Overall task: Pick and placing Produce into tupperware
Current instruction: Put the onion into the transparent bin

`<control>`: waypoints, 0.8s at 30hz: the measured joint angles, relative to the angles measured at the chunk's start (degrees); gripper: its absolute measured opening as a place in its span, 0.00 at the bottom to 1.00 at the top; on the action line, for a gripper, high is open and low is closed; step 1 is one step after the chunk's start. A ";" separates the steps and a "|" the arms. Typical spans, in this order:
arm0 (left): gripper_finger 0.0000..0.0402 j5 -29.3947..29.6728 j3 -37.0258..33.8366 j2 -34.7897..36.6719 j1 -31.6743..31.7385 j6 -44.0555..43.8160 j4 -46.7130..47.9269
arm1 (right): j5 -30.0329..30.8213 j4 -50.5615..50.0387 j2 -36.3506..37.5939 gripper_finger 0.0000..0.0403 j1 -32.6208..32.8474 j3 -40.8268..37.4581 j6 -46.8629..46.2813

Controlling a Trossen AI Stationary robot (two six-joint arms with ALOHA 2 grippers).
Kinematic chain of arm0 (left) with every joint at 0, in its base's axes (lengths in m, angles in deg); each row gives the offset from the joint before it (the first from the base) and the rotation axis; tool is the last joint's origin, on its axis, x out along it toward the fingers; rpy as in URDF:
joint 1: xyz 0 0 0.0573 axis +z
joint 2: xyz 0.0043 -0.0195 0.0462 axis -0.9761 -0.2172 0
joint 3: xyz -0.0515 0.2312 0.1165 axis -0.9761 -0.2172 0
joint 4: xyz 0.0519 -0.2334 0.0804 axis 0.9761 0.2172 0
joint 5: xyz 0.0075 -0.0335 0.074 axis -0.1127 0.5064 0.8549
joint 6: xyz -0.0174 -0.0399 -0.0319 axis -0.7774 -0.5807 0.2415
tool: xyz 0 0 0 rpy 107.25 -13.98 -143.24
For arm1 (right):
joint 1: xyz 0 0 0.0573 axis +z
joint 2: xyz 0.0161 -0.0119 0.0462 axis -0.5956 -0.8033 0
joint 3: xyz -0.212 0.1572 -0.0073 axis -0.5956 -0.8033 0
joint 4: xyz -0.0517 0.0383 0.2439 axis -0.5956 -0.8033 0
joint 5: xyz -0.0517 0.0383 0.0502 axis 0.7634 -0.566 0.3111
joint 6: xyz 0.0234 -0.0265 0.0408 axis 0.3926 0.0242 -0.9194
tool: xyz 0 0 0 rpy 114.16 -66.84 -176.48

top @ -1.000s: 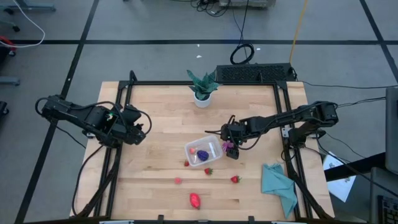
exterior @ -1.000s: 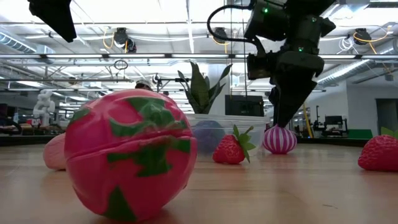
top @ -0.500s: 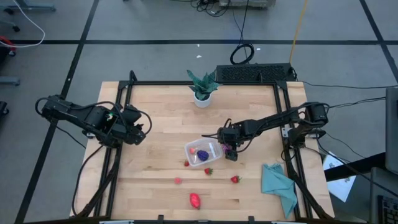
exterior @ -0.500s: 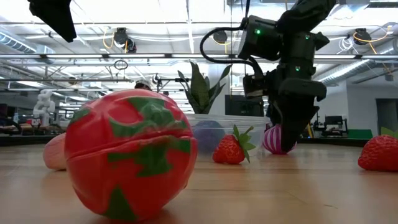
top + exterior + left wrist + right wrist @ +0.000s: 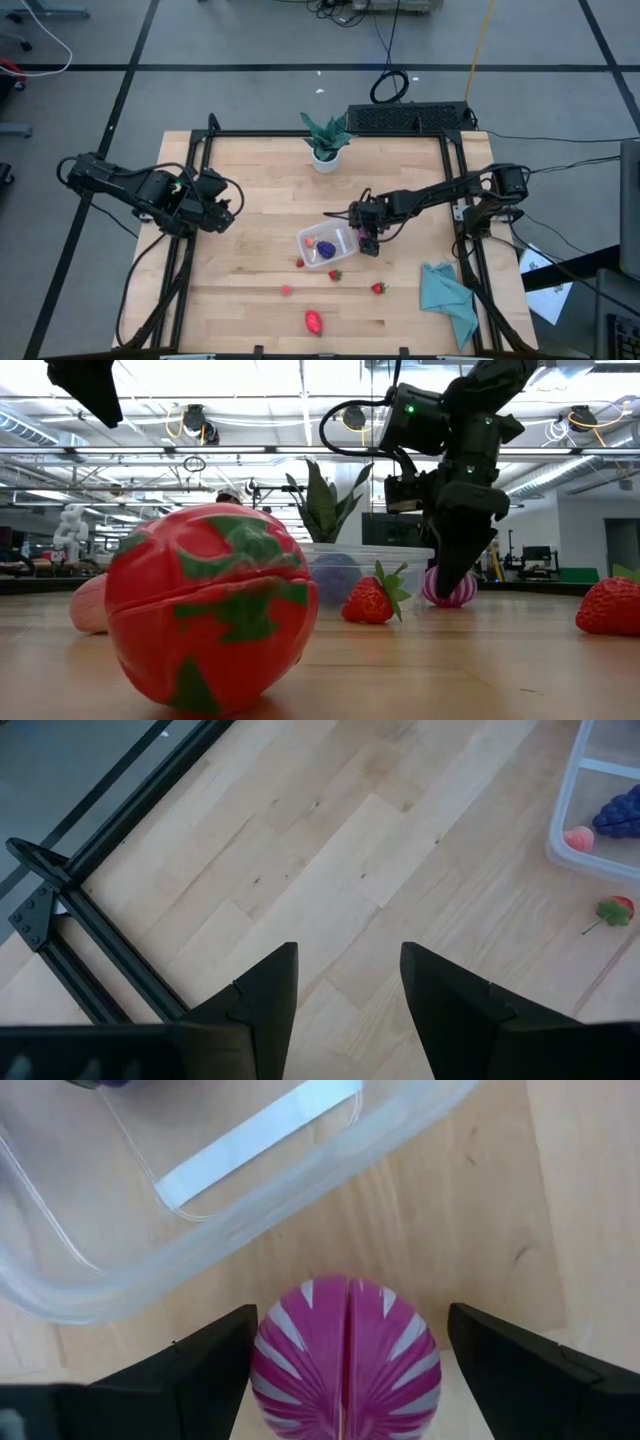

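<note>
The clear tupperware (image 5: pixel 326 244) stands mid-table and holds a purple fruit (image 5: pixel 327 248) and a small pink one (image 5: pixel 311 241). A magenta fruit with white stripes (image 5: pixel 345 1350) lies on the table just off the tupperware's right end; it also shows in the low view (image 5: pixel 452 590). My right gripper (image 5: pixel 368 241) is open and low over it, pointing down, one finger on each side. Strawberries (image 5: pixel 335 274) (image 5: pixel 378 288) and a large red fruit (image 5: pixel 313 321) lie nearer the front edge. My left gripper (image 5: pixel 226 214) is open and empty at the table's left. My right gripper's fingers (image 5: pixel 205 1365) stand on either side of the striped fruit, which nearly fills the gap between them and rests on the table. I cannot tell whether they touch it.
A green potted plant (image 5: pixel 325 141) stands at the far middle. A teal cloth (image 5: pixel 447 296) lies at the front right. A small strawberry (image 5: pixel 299 263) and a pink fruit (image 5: pixel 286 290) lie in front of the tupperware. Black frame rails (image 5: pixel 190 200) run along the table's sides.
My right gripper has come down from above the striped fruit and a little toward the table's left edge, until its fingers stand around the fruit. The fruit has stayed where it was.
</note>
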 joint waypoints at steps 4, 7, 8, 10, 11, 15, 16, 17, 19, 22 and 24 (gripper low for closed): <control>0.46 0.00 0.00 0.00 -0.01 0.00 0.00 | 0.02 -0.06 0.00 0.79 0.00 0.00 -0.14; 0.46 0.00 0.00 0.00 -0.01 0.00 0.00 | 0.02 -0.15 0.00 0.79 0.00 0.00 -0.16; 0.46 0.00 0.00 0.00 0.00 0.00 0.00 | 0.02 -0.27 0.00 0.78 0.00 0.00 -0.16; 0.46 0.00 0.00 0.00 0.00 0.00 0.00 | 0.03 -0.27 0.00 0.76 0.00 0.00 -0.18; 0.46 0.00 0.00 0.00 -0.01 0.00 0.00 | 0.02 -0.28 0.00 0.75 0.00 0.00 -0.20; 0.46 0.00 0.00 0.00 0.01 -0.02 0.00 | 0.00 -0.30 0.04 0.71 0.00 0.00 -0.18; 0.46 0.00 0.00 0.00 -0.01 -0.02 0.00 | 0.00 -0.30 0.04 0.70 0.00 0.00 -0.20; 0.46 0.00 0.00 0.00 -0.01 -0.02 0.00 | 0.00 -0.30 0.04 0.69 0.00 0.00 -0.25; 0.46 0.00 0.00 0.00 -0.01 -0.02 0.00 | -0.02 -0.30 0.09 0.67 0.00 0.00 -0.61; 0.46 0.00 0.00 0.00 -0.01 -0.02 0.00 | -0.02 -0.36 0.09 0.66 0.00 0.02 -0.62; 0.46 0.00 0.00 0.00 -0.01 -0.02 0.00 | -0.02 -0.50 0.09 0.65 0.00 0.05 -0.62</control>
